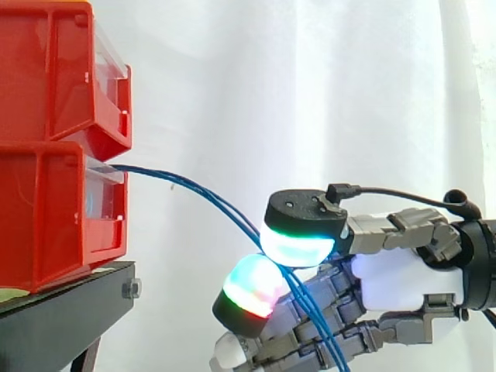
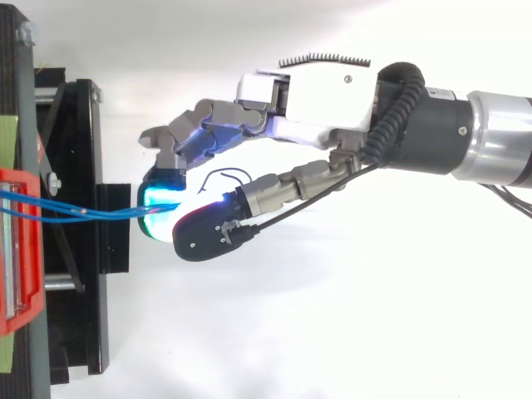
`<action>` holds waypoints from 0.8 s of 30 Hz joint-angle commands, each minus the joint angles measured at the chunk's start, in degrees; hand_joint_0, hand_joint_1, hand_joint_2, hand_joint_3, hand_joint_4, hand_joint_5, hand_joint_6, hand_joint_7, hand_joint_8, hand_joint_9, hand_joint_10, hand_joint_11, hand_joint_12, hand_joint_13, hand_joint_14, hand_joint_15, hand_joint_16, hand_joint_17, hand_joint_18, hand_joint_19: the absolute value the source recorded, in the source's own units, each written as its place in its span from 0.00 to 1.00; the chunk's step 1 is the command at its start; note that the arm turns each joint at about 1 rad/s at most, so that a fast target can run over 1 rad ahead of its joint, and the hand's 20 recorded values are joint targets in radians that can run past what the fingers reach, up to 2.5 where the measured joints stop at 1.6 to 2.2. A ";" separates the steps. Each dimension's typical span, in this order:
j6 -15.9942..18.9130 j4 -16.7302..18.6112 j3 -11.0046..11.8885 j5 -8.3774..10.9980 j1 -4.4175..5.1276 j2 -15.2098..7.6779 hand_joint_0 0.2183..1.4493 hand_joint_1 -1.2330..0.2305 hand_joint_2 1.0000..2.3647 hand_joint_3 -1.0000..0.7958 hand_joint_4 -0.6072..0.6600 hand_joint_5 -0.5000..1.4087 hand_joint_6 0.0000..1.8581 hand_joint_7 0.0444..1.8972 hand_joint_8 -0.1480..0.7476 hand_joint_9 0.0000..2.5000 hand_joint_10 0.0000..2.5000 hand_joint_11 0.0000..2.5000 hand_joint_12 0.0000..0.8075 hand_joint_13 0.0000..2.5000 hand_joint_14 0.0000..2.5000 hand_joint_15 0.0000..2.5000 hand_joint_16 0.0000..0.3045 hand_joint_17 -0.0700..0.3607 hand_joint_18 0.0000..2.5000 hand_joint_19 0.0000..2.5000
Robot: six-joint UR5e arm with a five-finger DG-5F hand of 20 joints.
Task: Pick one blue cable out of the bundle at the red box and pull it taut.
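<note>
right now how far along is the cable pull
Done: the hand is at the blue cables coming out of the lower red box. In hand: its glowing pads pinch them, seemingly more than one strand. Left: in the side view the strands sag in a curve, so isolating one and pulling it taut is not yet done.

hand (image 2: 324, 91) | arm from right, level | fingers (image 1: 249, 288) pinch blue cables (image 2: 108, 213)

Thin blue cables (image 2: 100, 213) curve down rightward from lower red box (image 1: 54, 225).
</note>
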 commanded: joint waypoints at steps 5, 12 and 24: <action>0.00 -0.05 0.84 -0.05 0.03 0.00 0.31 0.34 0.01 0.48 0.62 0.17 0.47 0.47 0.57 0.24 0.00 0.11 0.46 0.10 0.00 0.03 0.19 0.47 0.09 0.04; -0.08 -0.58 2.08 -0.05 -0.06 0.00 0.35 0.27 0.01 0.38 0.61 0.16 0.48 0.46 0.53 0.22 0.00 0.11 0.45 0.09 0.00 0.02 0.18 0.46 0.09 0.03; -0.08 -1.63 2.60 0.04 -0.06 0.00 0.24 0.39 0.00 0.28 0.62 0.17 0.47 0.43 0.56 0.23 0.00 0.11 0.47 0.09 0.00 0.04 0.20 0.48 0.08 0.05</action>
